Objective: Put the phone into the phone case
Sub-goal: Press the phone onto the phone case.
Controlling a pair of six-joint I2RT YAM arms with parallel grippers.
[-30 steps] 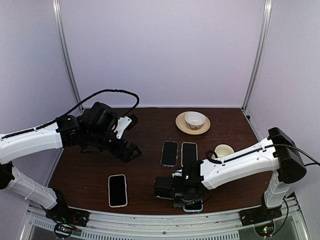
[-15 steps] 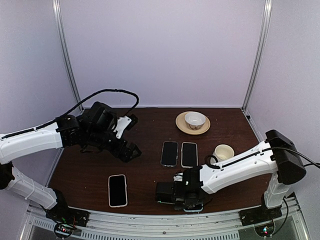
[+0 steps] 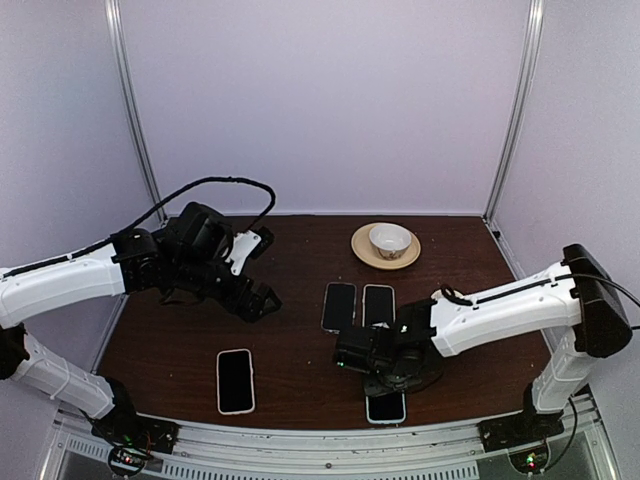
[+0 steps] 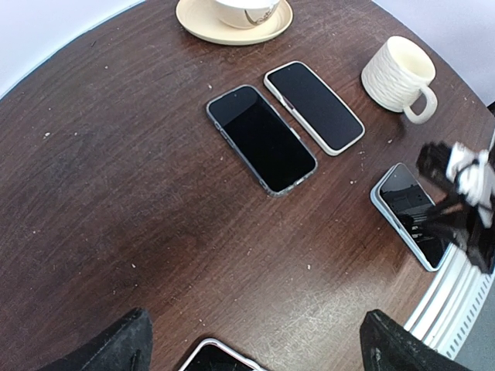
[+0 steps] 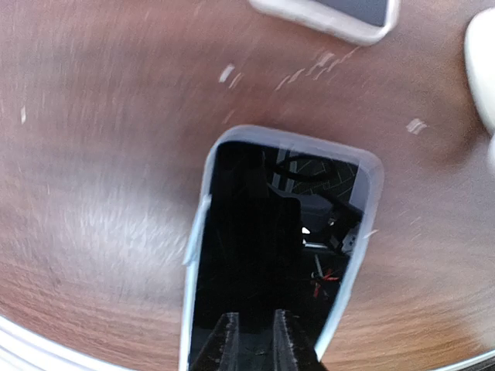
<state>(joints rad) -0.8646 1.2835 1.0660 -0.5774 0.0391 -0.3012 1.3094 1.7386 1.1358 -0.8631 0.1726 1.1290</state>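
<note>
Four phones on the brown table [image 3: 300,250]. The task phone [image 5: 271,255] lies flat, screen up, at the near edge, right under my right gripper [image 5: 255,317]. It sits inside a pale phone case [image 5: 294,144], whose rim shows round the top end and both long sides. The left rim looks a bit uneven near the top corner, so I can't tell if the phone is fully seated. The right fingers [image 5: 226,340] point along the screen. Their tips are close, with a narrow gap and nothing between them. Whether they touch the glass I can't tell. The right wrist view is blurred.

My left gripper [image 4: 255,314] hovers over the left half of the table, jaws wide apart, holding nothing. Its camera shows a dark-cased phone [image 4: 263,139] and a white-cased phone [image 4: 313,106] side by side mid-table, nearly touching, both screen up. The fourth phone [image 3: 235,380] has a white rim and lies near-left, well apart from the others. A cream mug [image 4: 398,73] stands upright to the right of the pair. A beige saucer [image 3: 360,245] sits at the back with a bowl [image 3: 389,238] on it.
</note>
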